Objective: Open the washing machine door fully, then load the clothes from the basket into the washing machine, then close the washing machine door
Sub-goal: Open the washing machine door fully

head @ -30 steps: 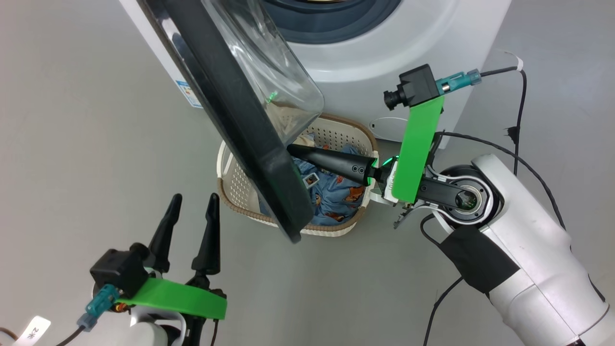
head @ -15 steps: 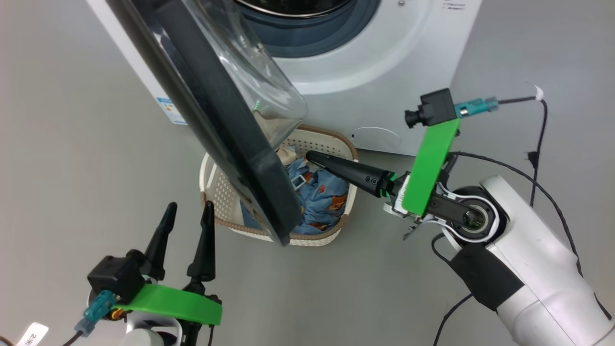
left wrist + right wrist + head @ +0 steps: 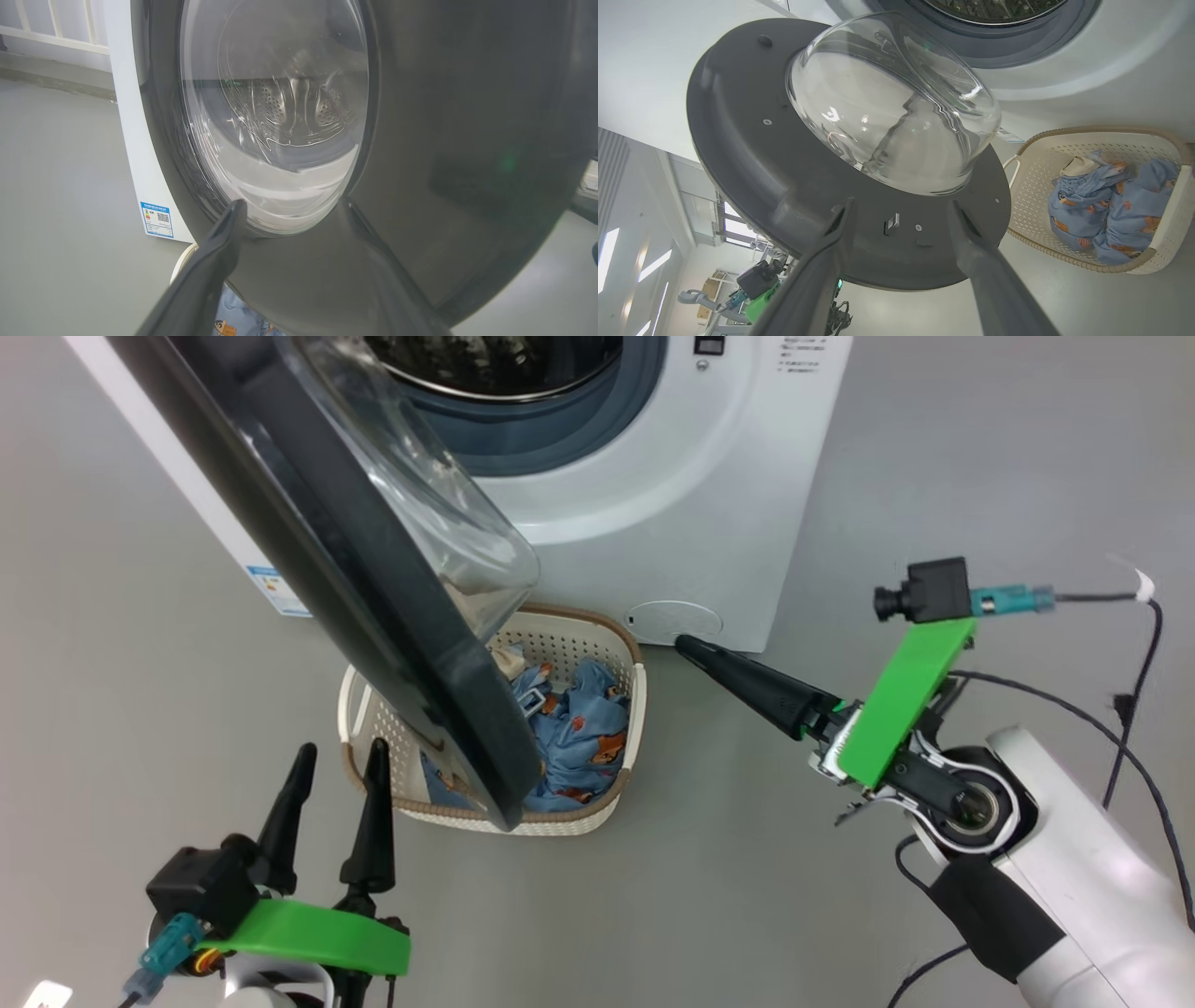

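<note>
Treat opening as largely done: find the washing machine door [image 3: 373, 597] swung well out in front of the washing machine [image 3: 653, 504]. Count loading as not begun: find the clothes [image 3: 579, 728] heaped in the basket [image 3: 637, 709], just before the washing machine. Read left gripper [image 3: 342, 747] and right gripper [image 3: 901, 204] as spread apart, empty. Leave closing for last.

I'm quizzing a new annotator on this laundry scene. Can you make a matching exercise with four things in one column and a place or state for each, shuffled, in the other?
Things
1. washing machine door
2. clothes
3. basket
4. right gripper

Places or states
A. lying in the basket
B. on the floor before the washing machine
C. swung open
D. open and empty, right of the basket

Pairs: 1-C, 2-A, 3-B, 4-D
</note>
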Controlling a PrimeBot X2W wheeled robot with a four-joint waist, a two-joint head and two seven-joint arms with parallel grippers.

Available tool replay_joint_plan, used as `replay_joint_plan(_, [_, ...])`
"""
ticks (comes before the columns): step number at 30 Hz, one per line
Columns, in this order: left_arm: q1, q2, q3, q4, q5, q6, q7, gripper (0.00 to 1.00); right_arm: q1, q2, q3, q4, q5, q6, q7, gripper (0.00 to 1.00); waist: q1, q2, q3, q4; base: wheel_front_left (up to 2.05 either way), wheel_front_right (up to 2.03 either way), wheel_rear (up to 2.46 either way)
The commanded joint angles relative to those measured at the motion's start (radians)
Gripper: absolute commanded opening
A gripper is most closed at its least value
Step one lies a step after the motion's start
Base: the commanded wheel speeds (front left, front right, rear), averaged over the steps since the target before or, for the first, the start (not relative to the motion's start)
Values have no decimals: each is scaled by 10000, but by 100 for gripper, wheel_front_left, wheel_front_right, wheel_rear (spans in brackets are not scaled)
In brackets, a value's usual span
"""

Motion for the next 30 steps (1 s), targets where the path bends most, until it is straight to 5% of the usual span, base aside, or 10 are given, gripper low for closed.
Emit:
replay_joint_plan(1, [2,215,405,-209,119,-25,-63,100,259,14,79,-322,-115,44,-237,100,0,-1,-109,-129,0,0,0])
replay_joint_plan(30, [559,345,822,-274,301,-25,-63,100,2064,-1542,735,13,-606,44,-5361,100,0,-1,-560,-900,0,0,0])
